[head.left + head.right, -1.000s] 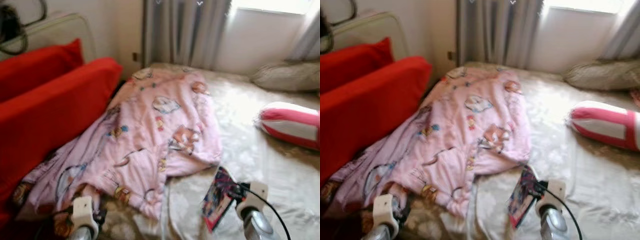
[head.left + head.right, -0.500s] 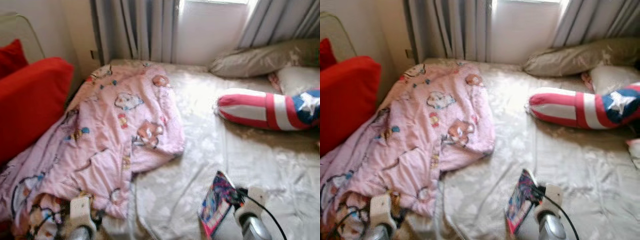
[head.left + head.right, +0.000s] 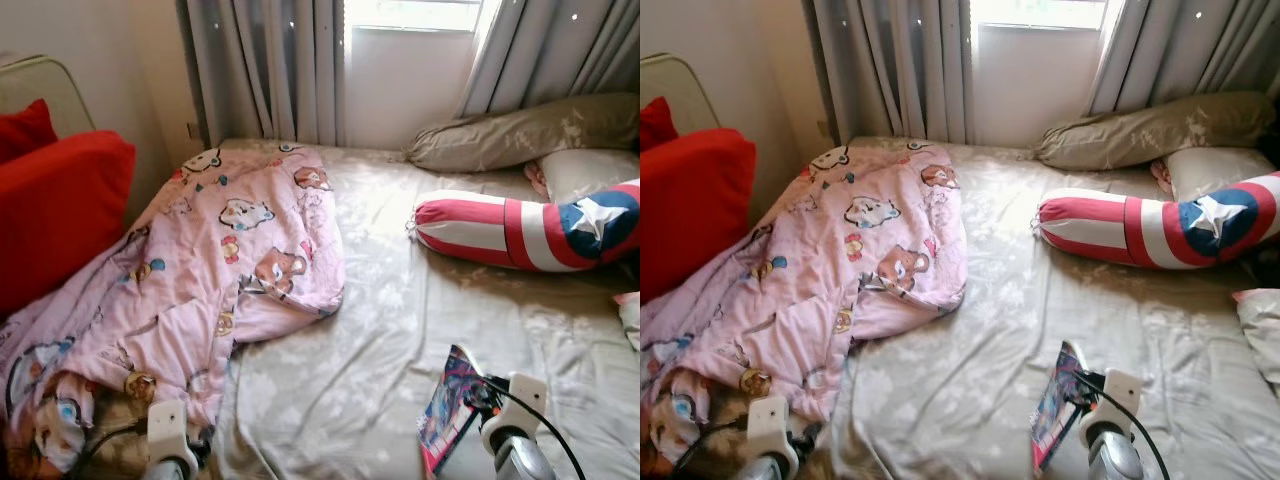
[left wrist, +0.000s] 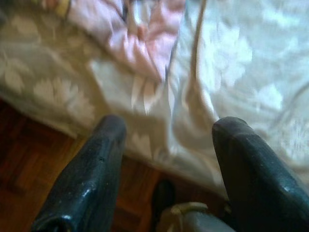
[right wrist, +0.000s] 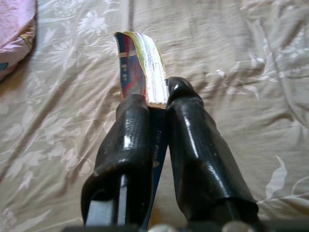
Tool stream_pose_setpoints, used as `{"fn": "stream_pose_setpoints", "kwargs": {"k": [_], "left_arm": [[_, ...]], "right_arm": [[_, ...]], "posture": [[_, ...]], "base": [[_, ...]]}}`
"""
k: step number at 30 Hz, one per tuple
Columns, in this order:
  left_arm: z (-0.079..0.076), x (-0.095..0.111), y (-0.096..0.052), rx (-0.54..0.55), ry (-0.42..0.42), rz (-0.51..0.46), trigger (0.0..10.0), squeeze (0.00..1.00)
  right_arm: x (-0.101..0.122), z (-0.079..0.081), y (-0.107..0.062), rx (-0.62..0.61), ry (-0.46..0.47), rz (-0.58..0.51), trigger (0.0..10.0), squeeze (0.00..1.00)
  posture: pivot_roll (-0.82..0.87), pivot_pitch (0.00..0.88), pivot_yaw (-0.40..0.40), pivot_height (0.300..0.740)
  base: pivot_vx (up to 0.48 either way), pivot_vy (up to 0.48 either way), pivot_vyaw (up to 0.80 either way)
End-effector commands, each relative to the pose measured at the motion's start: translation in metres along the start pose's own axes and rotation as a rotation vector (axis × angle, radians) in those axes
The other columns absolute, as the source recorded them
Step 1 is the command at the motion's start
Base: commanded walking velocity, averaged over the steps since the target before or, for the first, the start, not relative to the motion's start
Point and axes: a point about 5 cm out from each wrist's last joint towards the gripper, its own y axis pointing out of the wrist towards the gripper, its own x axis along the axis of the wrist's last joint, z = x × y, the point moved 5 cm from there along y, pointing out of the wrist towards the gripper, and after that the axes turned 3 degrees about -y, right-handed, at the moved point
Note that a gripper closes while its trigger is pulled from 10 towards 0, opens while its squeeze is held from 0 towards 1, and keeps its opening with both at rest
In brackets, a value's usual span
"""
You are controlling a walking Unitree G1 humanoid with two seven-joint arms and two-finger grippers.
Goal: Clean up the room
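Note:
My right gripper (image 5: 153,99) is shut on a colourful book (image 3: 445,410), holding it on edge just above the beige bed sheet (image 3: 360,350) near the bed's front edge. The book's spine and page edges (image 5: 140,67) stick out beyond the fingers (image 5: 190,130). My left gripper (image 4: 166,128) is open and holds nothing; it hangs low at the bed's front left corner, over the sheet's edge and the wooden floor (image 4: 29,169). A crumpled pink cartoon-print blanket (image 3: 210,270) covers the bed's left half.
A red sofa (image 3: 50,210) stands left of the bed. At the back right lie a red, white and blue star pillow (image 3: 530,230) and a beige pillow (image 3: 520,130). Grey curtains (image 3: 270,70) and a window are behind the bed.
The camera has turned right, so the sofa slid left and the star pillow came into view. Both grippers keep their poses, and the book stays held.

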Motion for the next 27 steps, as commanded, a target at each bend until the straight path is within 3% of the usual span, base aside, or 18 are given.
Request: {"fn": "stream_pose_setpoints", "kwargs": {"k": [1, 27], "left_arm": [[-0.003, 0.001, 0.001, -0.01, 0.007, 0.004, 10.0, 0.0], [-0.006, 0.012, 0.004, -0.007, -0.013, -0.02, 10.0, 0.0]], "right_arm": [[0.009, 0.0, 0.002, 0.0, 0.011, -0.03, 10.0, 0.0], [0.021, -0.002, 0.005, 0.003, 0.004, -0.061, 10.0, 0.0]], "posture": [[0.09, 0.0, -0.039, 0.74], [0.07, 0.0, -0.044, 0.74]], "base": [[0.0, -0.319, -0.79], [0.0, -0.301, -0.05]]}}
